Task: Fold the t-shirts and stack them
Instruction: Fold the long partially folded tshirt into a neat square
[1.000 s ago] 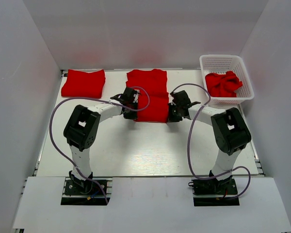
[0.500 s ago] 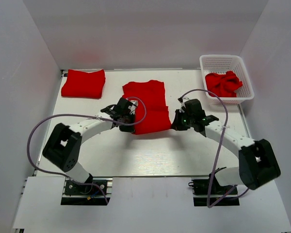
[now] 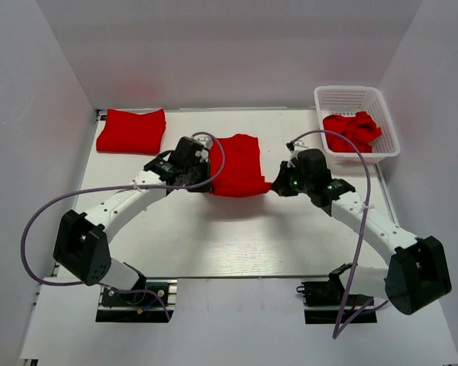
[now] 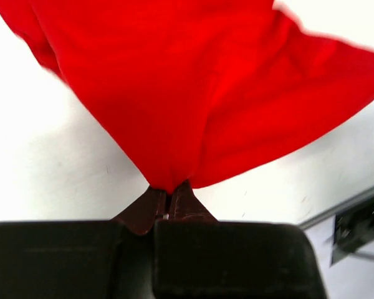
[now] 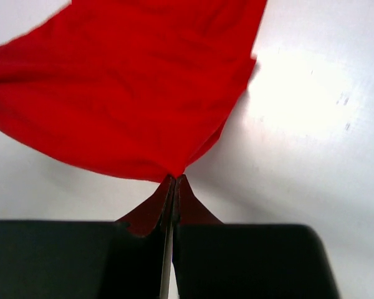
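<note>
A red t-shirt hangs between my two grippers over the middle of the table, its near edge lifted. My left gripper is shut on its left corner, the cloth bunching out of the pinched tips. My right gripper is shut on the right corner, red fabric fanning from its closed tips. A folded red t-shirt lies at the back left. Another crumpled one sits in the basket.
The white mesh basket stands at the back right, close to the right arm's wrist. White walls close in the table on three sides. Purple cables loop off both arms.
Both arms have lifted the shirt's near edge up off the table. Both grips have held throughout.
</note>
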